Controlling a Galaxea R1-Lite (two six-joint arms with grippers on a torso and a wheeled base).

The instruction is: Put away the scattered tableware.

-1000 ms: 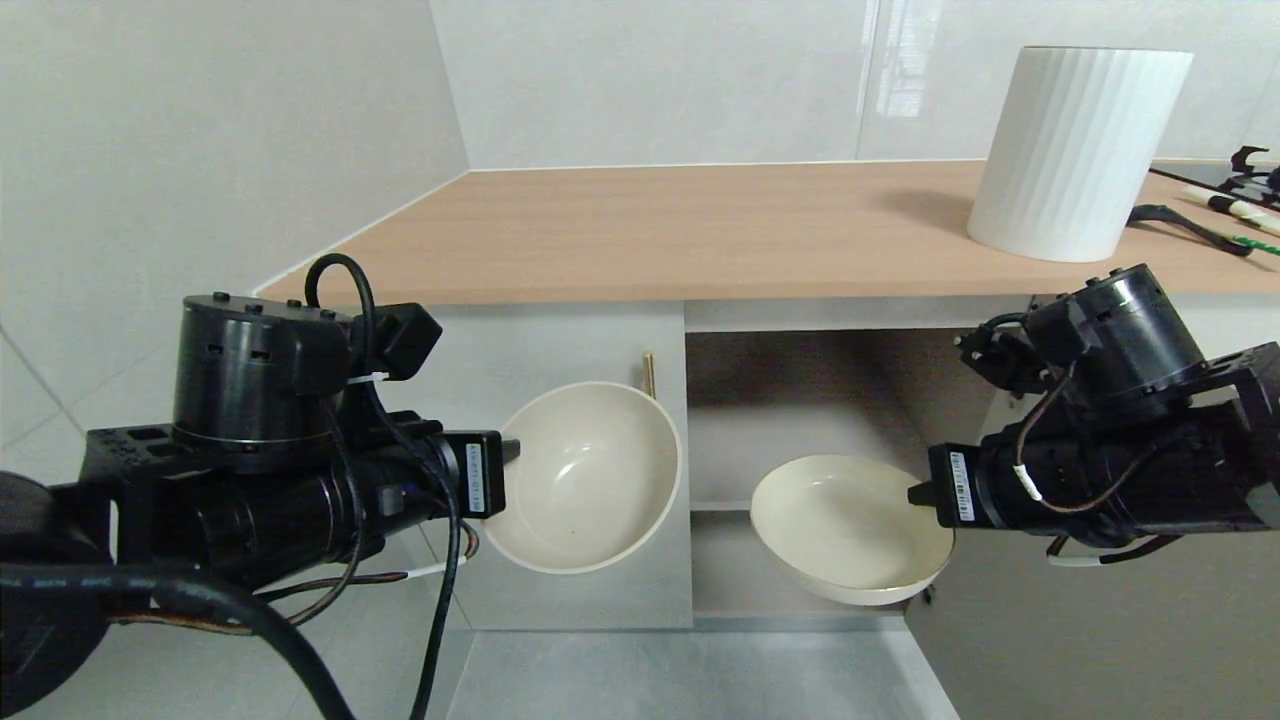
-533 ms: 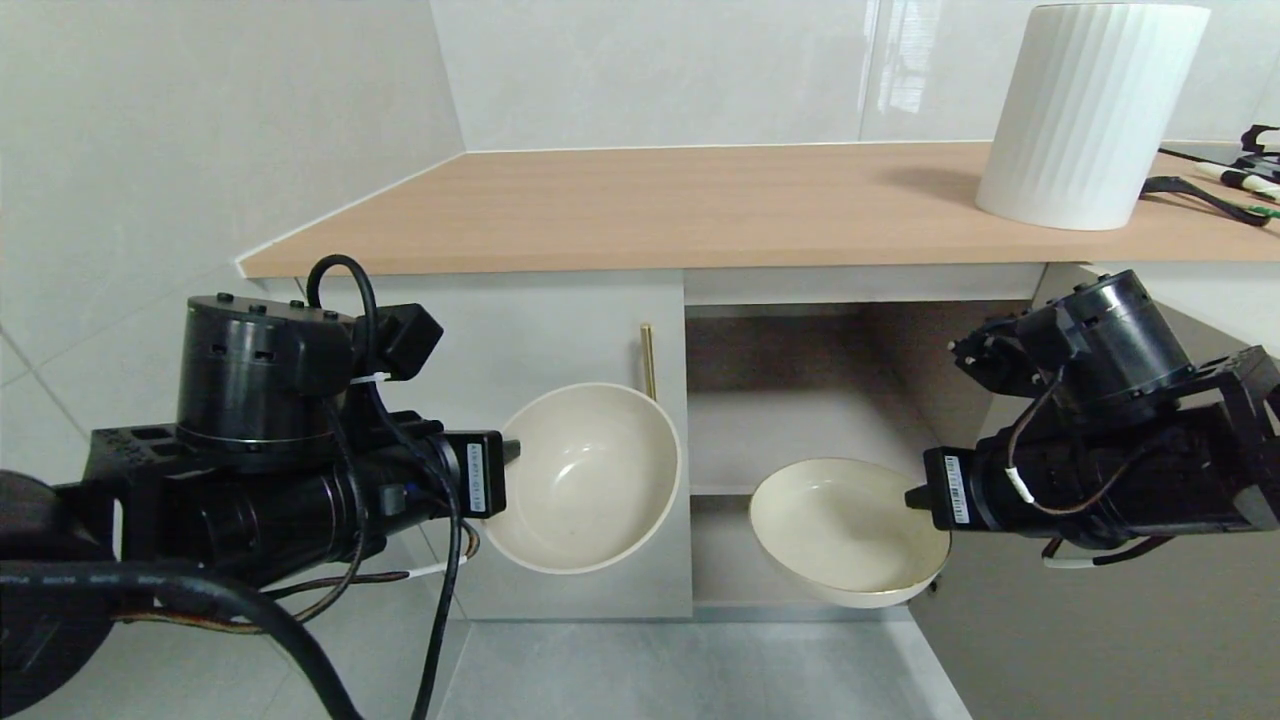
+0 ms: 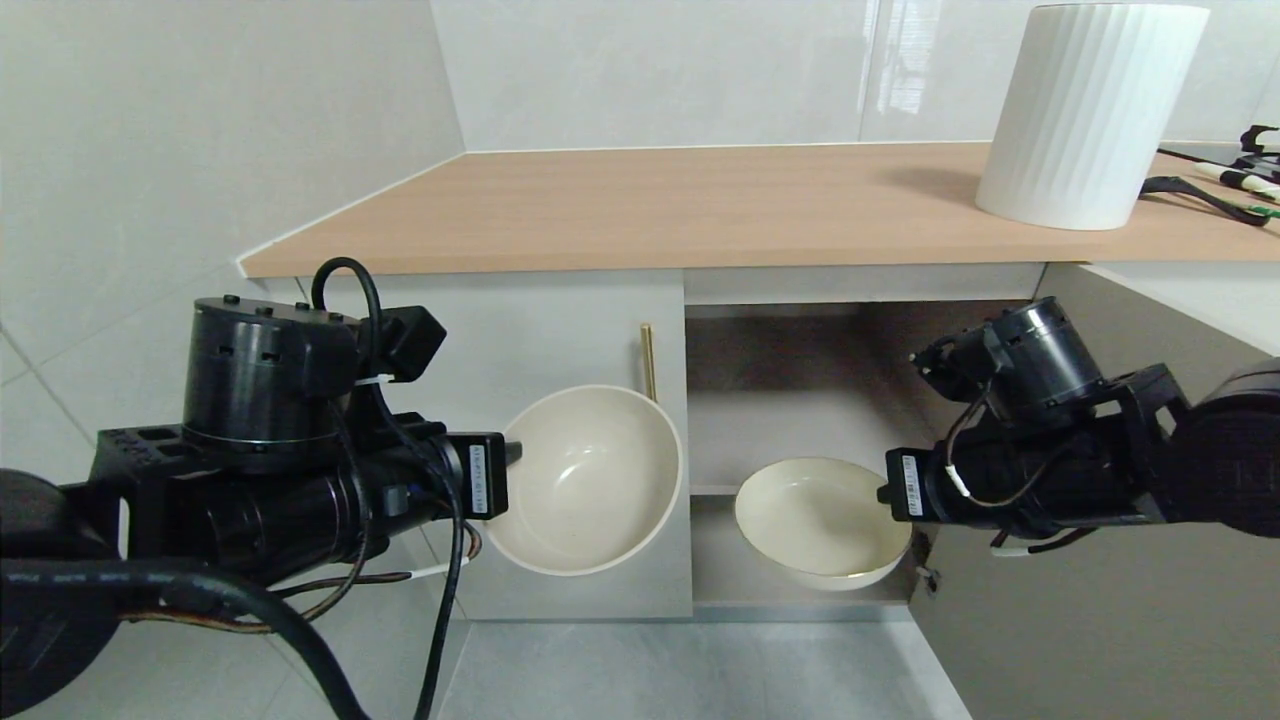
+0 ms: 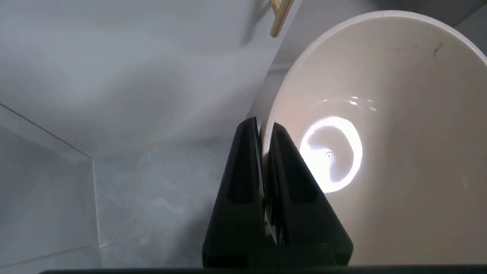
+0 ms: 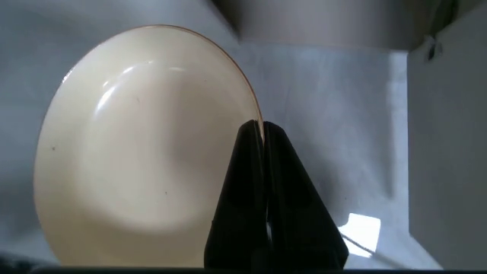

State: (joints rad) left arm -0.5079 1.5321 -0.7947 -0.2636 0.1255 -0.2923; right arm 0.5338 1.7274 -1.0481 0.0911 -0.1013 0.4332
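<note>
My left gripper [image 3: 512, 455] is shut on the rim of a deep cream bowl [image 3: 590, 485], which hangs tilted in front of the closed left cabinet door [image 3: 560, 330]. In the left wrist view the fingers [image 4: 245, 164] pinch that bowl's [image 4: 396, 144] edge. My right gripper [image 3: 882, 490] is shut on the rim of a shallow cream bowl [image 3: 815, 520], held at the mouth of the open cabinet [image 3: 790, 400], about level with its inner shelf. The right wrist view shows the shallow bowl [image 5: 144, 144] clamped at the gripper [image 5: 261, 131], above the grey room floor.
A wooden counter [image 3: 650, 205] runs above the cabinet, with a white ribbed container [image 3: 1085, 110] and some dark utensils [image 3: 1200, 195] at its far right. A gold handle [image 3: 647, 360] is on the closed door. The open right door [image 3: 1100, 620] stands close beside my right arm.
The camera dropped slightly at first. Since then the right arm has carried the shallow bowl leftward and further toward the cabinet opening. The left arm and deep bowl have hardly moved.
</note>
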